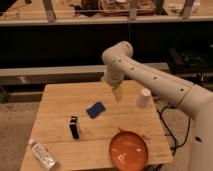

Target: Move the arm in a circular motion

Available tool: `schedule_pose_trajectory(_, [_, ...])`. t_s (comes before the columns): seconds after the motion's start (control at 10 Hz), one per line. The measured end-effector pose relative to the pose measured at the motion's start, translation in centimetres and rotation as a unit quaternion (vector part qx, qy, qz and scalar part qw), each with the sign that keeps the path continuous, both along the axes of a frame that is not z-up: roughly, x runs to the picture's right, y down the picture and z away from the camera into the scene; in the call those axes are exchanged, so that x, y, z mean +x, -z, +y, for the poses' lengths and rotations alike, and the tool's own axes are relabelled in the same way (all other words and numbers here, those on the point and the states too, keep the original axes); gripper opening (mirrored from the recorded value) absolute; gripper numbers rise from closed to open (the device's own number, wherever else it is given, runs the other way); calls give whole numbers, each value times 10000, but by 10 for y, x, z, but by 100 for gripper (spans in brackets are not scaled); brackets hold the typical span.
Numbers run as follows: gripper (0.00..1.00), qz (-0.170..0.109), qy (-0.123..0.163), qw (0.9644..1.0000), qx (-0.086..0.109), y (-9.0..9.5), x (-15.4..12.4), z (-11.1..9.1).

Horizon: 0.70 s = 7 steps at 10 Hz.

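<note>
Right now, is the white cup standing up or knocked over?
Standing up: the white cup sits on the table. The gripper hangs left of it, not touching.

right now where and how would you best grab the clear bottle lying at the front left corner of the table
Likely from above, across the middle of its body. The bottle lies on its side near the corner of the table, its long axis slanting toward the table's front edge, so fingers set across that axis would span its narrow width. The gripper hangs over the table's far side, on the arm, well away from the bottle.
</note>
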<state>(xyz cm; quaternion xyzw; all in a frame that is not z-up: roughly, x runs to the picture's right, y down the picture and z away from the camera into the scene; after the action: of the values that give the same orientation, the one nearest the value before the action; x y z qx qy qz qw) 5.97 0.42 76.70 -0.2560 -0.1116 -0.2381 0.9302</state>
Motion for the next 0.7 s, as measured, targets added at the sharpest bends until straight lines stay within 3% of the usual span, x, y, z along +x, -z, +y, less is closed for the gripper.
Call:
schedule_pose_trajectory(0.2, [80,308,-416,9985,-161,-4,54,14])
schedule_pose_trajectory(0.4, [80,507,-775,9954,-260,3,100,34])
schedule_pose_trajectory(0.7, [80,571,-997,9928,-339,39,152,80])
